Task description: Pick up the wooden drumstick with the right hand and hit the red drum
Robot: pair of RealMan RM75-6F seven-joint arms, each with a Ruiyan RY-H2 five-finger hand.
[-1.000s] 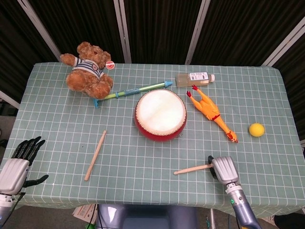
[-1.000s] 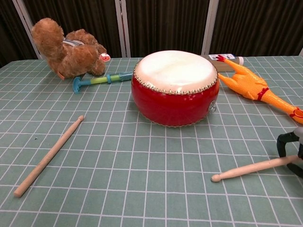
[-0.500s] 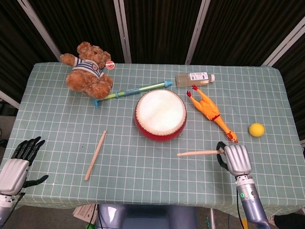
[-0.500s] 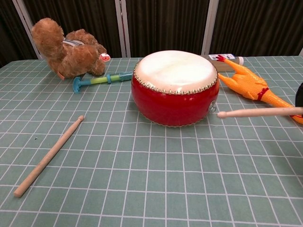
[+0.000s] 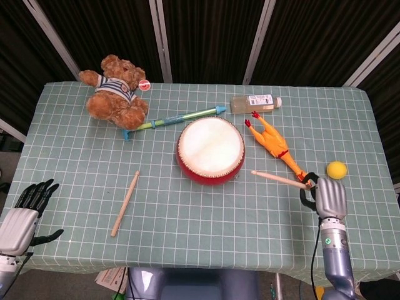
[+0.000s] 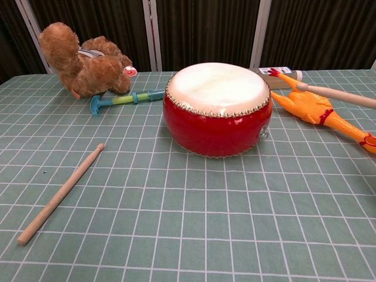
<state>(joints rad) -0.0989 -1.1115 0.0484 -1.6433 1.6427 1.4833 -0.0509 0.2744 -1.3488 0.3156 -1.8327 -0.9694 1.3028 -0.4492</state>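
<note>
The red drum [image 5: 210, 150] with its white skin stands mid-table; in the chest view the drum [image 6: 217, 110] fills the centre. My right hand [image 5: 329, 197] grips one wooden drumstick [image 5: 279, 179] by its end, right of the drum. That stick is raised, its tip pointing left toward the drum; the chest view shows the stick [image 6: 335, 95] above the rubber chicken, with the hand itself out of frame. A second drumstick [image 5: 125, 203] lies on the cloth left of the drum. My left hand [image 5: 25, 214] hangs at the table's near-left corner, fingers spread, holding nothing.
A rubber chicken [image 5: 275, 148] lies right of the drum, under the held stick. A yellow ball [image 5: 337, 170] sits near my right hand. A teddy bear [image 5: 115, 92], a blue-green toy stick [image 5: 175, 118] and a bottle [image 5: 255, 102] lie behind the drum.
My right hand lifted the drumstick off the cloth and carried it right and farther back, swinging the tip up to drum height. The left hand stayed put.
</note>
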